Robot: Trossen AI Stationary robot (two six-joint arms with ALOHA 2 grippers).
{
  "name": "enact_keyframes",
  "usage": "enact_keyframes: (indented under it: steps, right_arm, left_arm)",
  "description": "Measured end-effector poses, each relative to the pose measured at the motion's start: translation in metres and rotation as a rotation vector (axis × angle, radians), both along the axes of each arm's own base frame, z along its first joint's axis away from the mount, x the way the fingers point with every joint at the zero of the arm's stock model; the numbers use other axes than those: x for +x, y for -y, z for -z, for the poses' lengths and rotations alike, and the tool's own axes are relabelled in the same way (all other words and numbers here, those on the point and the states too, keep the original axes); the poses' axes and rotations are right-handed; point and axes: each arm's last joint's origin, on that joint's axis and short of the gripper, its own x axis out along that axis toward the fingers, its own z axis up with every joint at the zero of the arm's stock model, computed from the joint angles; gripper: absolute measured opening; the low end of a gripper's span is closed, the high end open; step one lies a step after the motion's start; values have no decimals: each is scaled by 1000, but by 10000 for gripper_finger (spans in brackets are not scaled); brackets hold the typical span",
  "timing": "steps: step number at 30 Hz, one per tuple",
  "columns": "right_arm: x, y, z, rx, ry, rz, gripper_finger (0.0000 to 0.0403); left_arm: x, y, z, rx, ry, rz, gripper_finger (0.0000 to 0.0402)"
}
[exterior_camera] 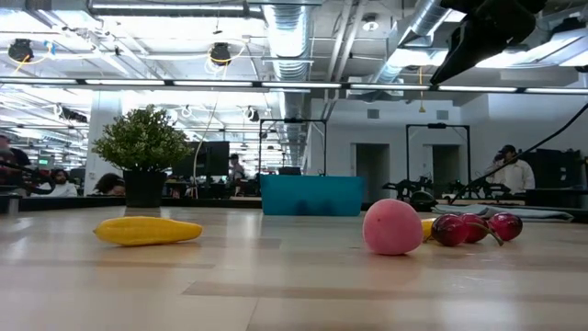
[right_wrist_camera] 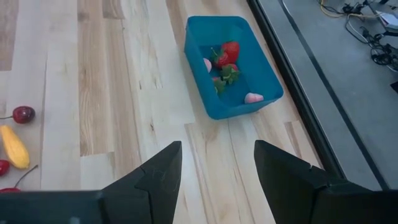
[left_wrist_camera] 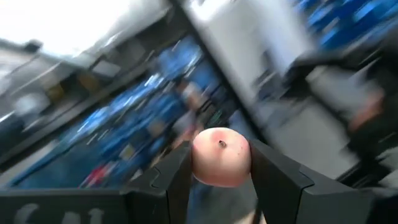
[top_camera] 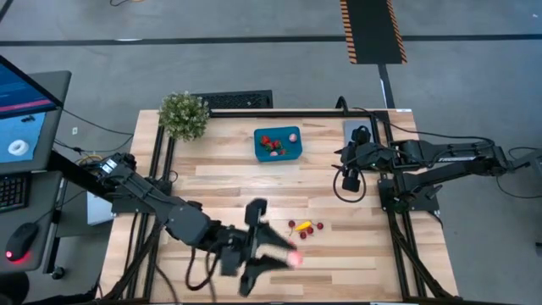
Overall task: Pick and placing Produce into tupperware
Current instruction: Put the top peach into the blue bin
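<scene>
My left gripper (left_wrist_camera: 221, 158), near the table's front edge, is raised off the table and shut on a round pink piece of produce (left_wrist_camera: 221, 155), which also shows at its fingertips in the high view (top_camera: 294, 258). A second round pink piece (exterior_camera: 392, 227) sits on the table beside dark red cherries (exterior_camera: 473, 227). A yellow piece (exterior_camera: 147, 230) lies further left. The teal tupperware (top_camera: 259, 146) stands at the far middle and holds strawberries (right_wrist_camera: 229, 53) and pink pieces. My right gripper (right_wrist_camera: 217, 174) hangs open above the table at the right, holding nothing. My left gripper pinches the round pink piece by two opposite sides (left_wrist_camera: 198, 165) between its two fingers. The fingers lie roughly level. The piece is lifted clear of the table, and its small stem dimple (left_wrist_camera: 222, 144) faces back toward the wrist.
Cherries (top_camera: 293, 224) and a yellow piece (top_camera: 305, 227) lie loose on the wood right of centre. A bushy potted plant (top_camera: 184, 114) stands at the far left corner. A grey plate (top_camera: 354, 129) lies at the far right, partly under my right arm.
</scene>
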Motion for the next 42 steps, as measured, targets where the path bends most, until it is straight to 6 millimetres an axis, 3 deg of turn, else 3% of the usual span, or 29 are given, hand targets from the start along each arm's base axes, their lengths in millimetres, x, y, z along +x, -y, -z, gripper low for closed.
enact_keyframes:
  steps: [6,10,16,25,28,33,42]
  right_arm:
    - [0,0,0,0,0,0,225]
    - [0,0,0,6,3,6,225]
    - [0,0,0,19,9,19,225]
    - [0,0,0,25,12,25,225]
    - [0,0,0,25,12,25,225]
    - [0,0,0,25,12,25,225]
    - [0,0,0,24,12,24,225]
  left_arm:
    - [6,-16,8,-7,-104,-378,139]
    - [11,-28,15,20,-164,-528,139]
    - [16,-44,25,84,-249,-670,139]
    - [22,-57,32,73,-295,-701,139]
    - [24,-60,30,-38,-262,-703,139]
    - [27,-66,20,-366,-144,-668,139]
    - [29,-71,4,-876,25,-415,139]
